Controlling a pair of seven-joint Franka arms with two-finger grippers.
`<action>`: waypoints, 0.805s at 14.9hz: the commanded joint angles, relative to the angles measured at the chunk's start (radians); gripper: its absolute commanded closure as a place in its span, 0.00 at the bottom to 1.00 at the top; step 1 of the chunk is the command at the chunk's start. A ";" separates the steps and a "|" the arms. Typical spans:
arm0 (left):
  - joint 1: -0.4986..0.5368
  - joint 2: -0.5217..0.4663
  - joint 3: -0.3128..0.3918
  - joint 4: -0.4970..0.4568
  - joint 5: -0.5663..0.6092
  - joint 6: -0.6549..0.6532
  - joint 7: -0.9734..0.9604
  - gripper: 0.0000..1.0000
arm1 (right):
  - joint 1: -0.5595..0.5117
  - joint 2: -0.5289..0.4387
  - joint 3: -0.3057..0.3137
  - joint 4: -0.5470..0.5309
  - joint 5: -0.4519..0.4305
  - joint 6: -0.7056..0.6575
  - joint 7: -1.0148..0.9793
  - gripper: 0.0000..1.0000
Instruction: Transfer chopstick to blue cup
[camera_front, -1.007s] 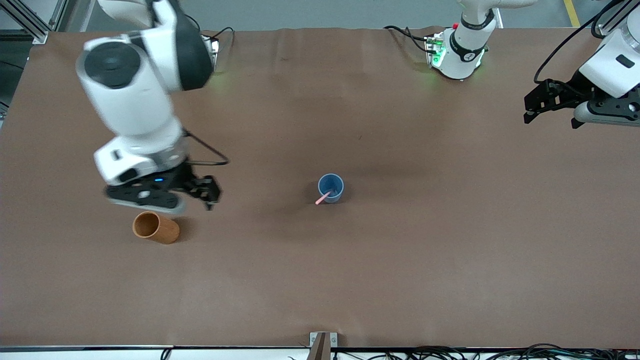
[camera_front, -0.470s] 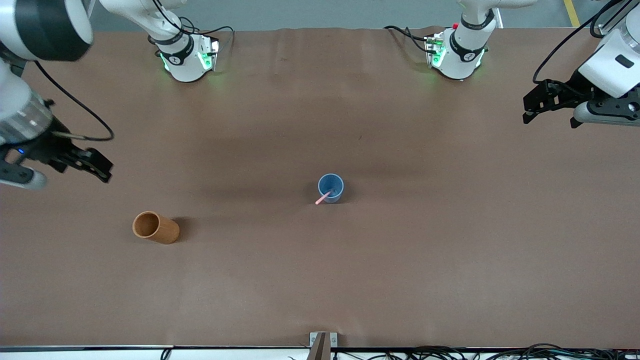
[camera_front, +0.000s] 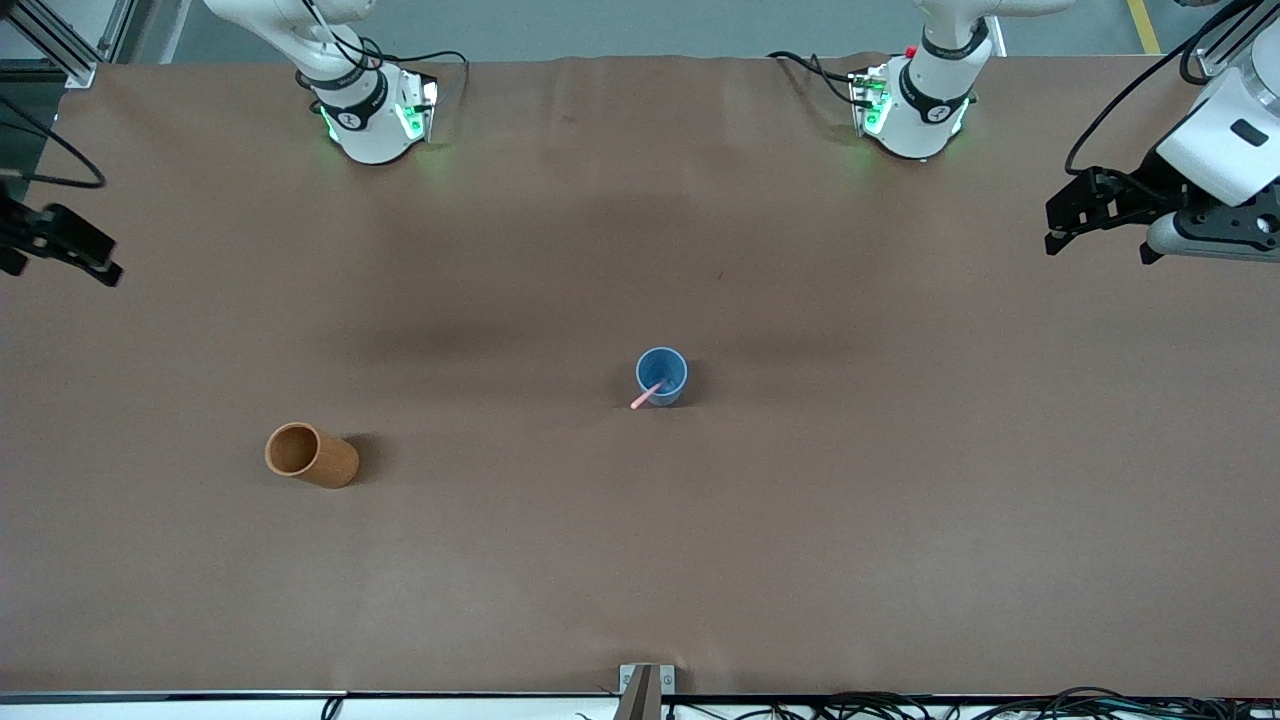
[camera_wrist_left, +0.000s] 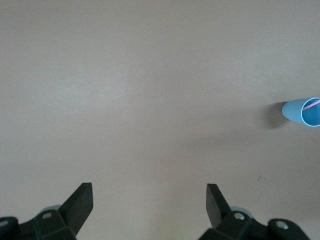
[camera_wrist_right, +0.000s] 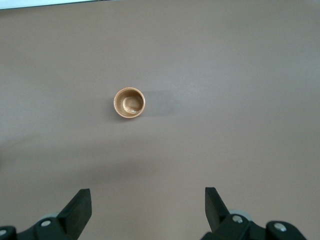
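the chopstick (camera_front: 647, 394) stands tilted inside the blue cup (camera_front: 662, 375), near the middle of the table (camera_front: 800, 550). the orange cup (camera_front: 311, 456) is toward the right arm's end. the left gripper (camera_front: 1062, 215) and the right gripper (camera_front: 75, 255) hang over the table ends, jaws wide apart, holding nothing.

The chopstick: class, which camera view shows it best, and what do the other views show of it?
The front view: the pink chopstick leans in the blue cup, its upper end sticking out over the rim. The left wrist view shows only a thin pink sliver inside the cup at the picture's edge. The right wrist view shows none of it.
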 joint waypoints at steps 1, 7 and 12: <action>0.000 0.017 0.000 0.034 -0.008 -0.010 0.004 0.00 | -0.041 0.005 0.017 0.056 0.042 -0.033 -0.038 0.00; 0.001 0.019 0.000 0.034 -0.008 -0.010 0.004 0.00 | -0.029 0.019 0.020 0.046 0.041 -0.065 -0.056 0.00; 0.001 0.019 0.000 0.034 -0.006 -0.010 0.004 0.00 | -0.023 0.016 0.023 0.027 0.035 -0.065 -0.078 0.00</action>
